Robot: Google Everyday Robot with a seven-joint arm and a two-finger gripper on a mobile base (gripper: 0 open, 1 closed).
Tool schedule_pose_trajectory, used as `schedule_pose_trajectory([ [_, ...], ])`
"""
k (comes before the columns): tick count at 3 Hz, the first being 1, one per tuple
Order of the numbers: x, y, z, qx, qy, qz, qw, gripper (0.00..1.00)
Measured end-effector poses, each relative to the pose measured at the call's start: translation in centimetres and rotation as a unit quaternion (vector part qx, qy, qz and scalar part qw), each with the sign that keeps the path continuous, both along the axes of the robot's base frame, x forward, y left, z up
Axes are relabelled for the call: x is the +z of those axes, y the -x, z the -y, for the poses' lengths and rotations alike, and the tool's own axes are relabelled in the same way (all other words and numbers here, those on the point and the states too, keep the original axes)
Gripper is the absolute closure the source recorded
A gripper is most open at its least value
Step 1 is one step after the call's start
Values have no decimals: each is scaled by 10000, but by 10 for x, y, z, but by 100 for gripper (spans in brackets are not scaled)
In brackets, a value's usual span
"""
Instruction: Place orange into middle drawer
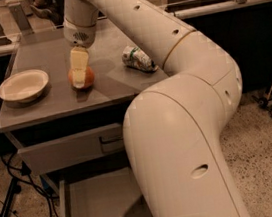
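Note:
The orange (86, 79) rests on the grey cabinet top, left of centre. My gripper (80, 78) comes straight down onto it from above, its pale yellow end covering the orange's left front, and the orange still touches the top. The middle drawer (97, 209) is pulled out low in the view, with a bare grey floor. My arm's big white body (183, 154) hides its right part.
A white bowl (23, 86) stands at the left of the cabinet top. A green-and-white can (138, 58) lies on its side right of the orange. The upper drawer front (71, 149) with its dark handle juts out slightly. Cables and a stand leg lie on the floor at left.

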State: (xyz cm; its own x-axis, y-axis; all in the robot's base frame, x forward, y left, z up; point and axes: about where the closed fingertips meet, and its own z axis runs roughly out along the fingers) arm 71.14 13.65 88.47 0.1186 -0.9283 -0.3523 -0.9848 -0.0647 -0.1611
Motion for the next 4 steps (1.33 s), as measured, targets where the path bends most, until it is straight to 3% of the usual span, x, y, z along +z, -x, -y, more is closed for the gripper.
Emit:
schedule_pose_trajectory([
  [3,-25,-8,-11,-110,-198,-222,9995,0],
  [4,-25,-8,-11,-110,-198,-222,9995,19],
])
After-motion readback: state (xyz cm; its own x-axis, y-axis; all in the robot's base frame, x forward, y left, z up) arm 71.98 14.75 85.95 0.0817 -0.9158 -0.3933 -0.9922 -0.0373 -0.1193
